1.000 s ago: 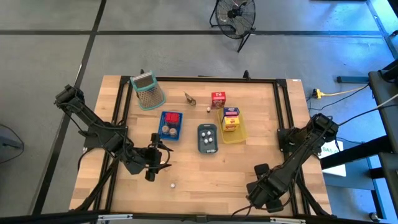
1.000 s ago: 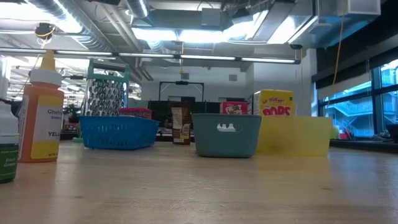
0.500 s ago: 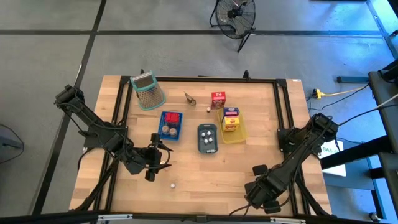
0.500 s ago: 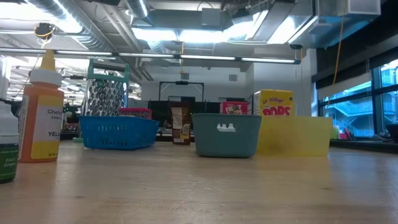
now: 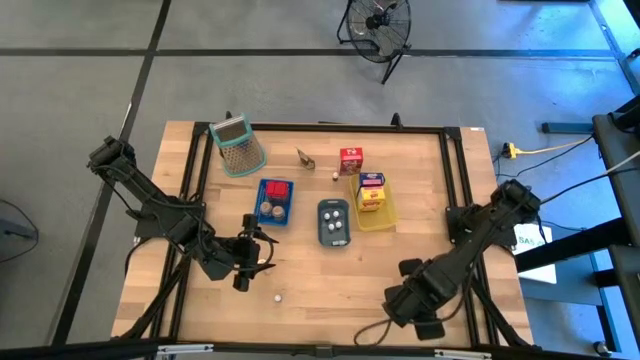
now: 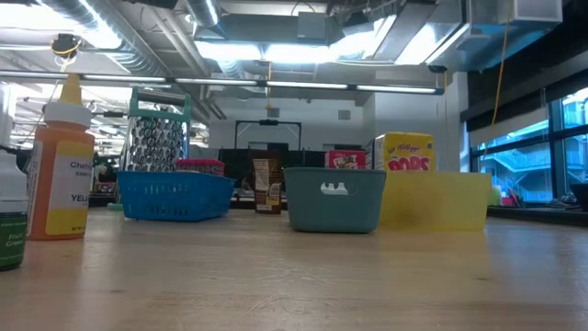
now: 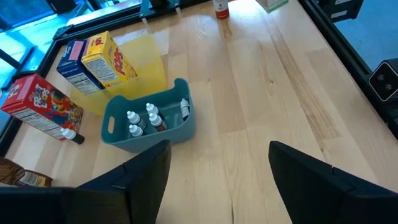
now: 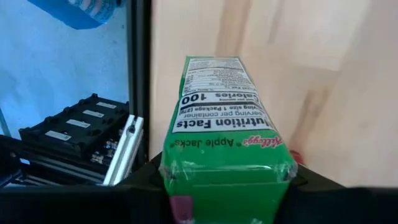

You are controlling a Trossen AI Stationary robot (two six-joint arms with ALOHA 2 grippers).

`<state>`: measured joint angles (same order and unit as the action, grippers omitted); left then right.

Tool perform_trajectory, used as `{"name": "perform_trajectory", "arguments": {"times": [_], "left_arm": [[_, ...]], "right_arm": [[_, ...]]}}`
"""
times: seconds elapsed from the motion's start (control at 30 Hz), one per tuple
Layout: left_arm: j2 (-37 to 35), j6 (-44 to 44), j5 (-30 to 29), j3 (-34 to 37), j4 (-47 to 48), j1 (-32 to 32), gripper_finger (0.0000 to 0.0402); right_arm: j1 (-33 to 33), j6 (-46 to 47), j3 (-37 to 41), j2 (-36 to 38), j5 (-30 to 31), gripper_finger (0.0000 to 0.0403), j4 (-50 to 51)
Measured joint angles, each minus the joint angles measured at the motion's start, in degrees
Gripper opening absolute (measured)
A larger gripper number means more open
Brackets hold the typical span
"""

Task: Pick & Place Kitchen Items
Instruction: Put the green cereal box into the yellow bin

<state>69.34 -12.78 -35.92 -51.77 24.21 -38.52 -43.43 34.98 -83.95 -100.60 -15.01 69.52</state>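
Closure of the right gripper on the green carton has just been completed at the surface's 5 o'clock edge, so lifting is judged next. The left gripper, spread, is held at 8 o'clock. The grey-blue tray and yellow tray, toward 12 o'clock, are partly filled; nothing is seen between.

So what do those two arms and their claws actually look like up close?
Both arms are black and jointed, built of slim straight links with bulkier knuckles. The left arm ends in the left gripper, with two flat dark fingers. The right arm matches it; a cable trails near the right gripper.
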Motion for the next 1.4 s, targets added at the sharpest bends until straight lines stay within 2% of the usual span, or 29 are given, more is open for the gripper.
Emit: {"name": "perform_trajectory", "arguments": {"times": [0.13,0.3,0.47,0.63,1.0,1.23,1.4], "left_arm": [[0.0,-0.4,0.0,0.0,0.0,0.0,0.0267],[0.0,-2.2,0.3,0.0,0.0,0.0,0.0265],[0.1,-3.4,4.6,0.0,0.0,-0.1,0.0267],[2.1,-4.1,4.1,0.0,0.0,-1.2,0.0265],[7.4,-4.9,4.0,0.0,-0.6,-1.8,0.0265],[8.4,-13.6,4.5,0.0,-0.9,-3.1,0.0266],[8.4,-15.0,4.7,0.0,-3.1,-4.5,0.0266]], "right_arm": [[2.7,-3.9,-2.7,0.0,2.5,0.0143,4.4],[6.7,-12.2,-5.2,0.0,8.9,0.0143,9.2],[11.4,-19.0,-8.0,0.0,14.3,0.0143,14.0],[16.2,-25.3,-11.0,0.0,20.5,0.0143,15.2],[25.5,-37.8,-12.2,0.0,23.8,0.0143,15.9],[31.3,-43.2,-12.2,0.0,24.0,0.0143,17.3],[34.8,-45.5,-12.2,0.0,24.0,0.0143,17.2]]}}
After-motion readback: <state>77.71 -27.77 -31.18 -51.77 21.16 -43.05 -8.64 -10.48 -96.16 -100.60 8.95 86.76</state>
